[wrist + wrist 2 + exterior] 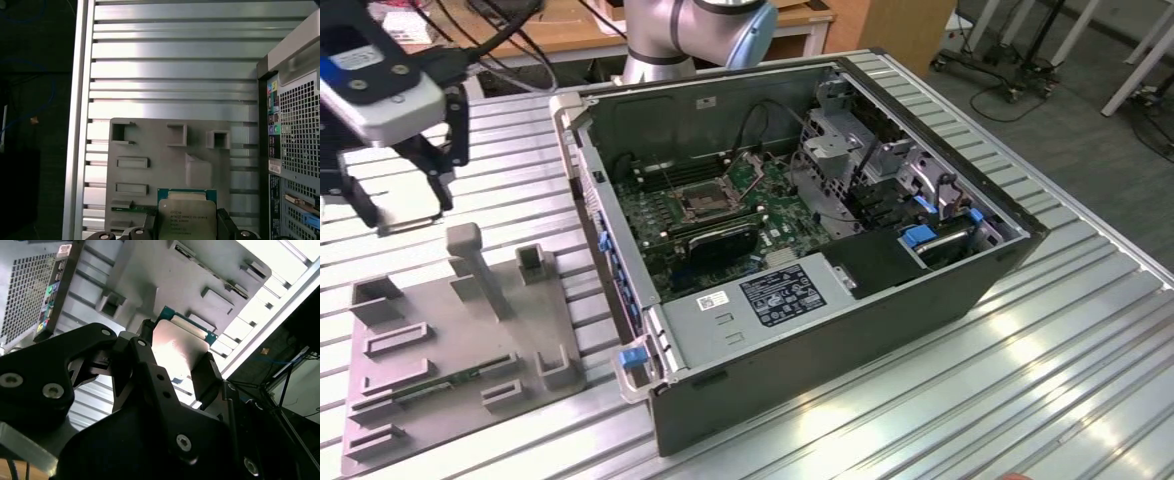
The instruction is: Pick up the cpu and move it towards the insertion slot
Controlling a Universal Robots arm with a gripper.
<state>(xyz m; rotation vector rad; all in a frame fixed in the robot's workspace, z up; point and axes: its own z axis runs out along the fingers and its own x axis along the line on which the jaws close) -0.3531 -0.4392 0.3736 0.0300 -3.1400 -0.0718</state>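
One cpu [181, 347] sits clamped between the jaws of the gripper [172, 370], held above the grey parts tray [447, 350] on the bench [1067, 350]. The insertion slot [698, 203] lies well apart, toward the exterior view's right, inside the open computer case [854, 330].

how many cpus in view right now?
1. The cpu is clamped in the gripper, over the grey fixture plate beside the open case. The insertion slot on the motherboard looks empty, and no other chip seems hidden.
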